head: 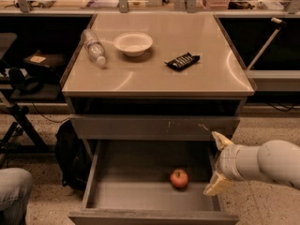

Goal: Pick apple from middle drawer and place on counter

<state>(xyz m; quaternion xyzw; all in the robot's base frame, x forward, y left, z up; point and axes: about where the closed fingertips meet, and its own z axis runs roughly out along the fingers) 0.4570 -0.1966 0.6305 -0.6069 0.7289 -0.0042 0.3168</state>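
Observation:
The red apple lies on the grey floor of the open middle drawer, right of its middle. My gripper is at the drawer's right wall, to the right of the apple and apart from it. It is open, one pale finger up and one down, and it holds nothing. The glossy tan counter tops the cabinet above the drawer.
On the counter lie a clear plastic bottle on its side, a white bowl and a dark snack packet. A shut grey drawer front sits above the open drawer. A black bag leans left of the cabinet.

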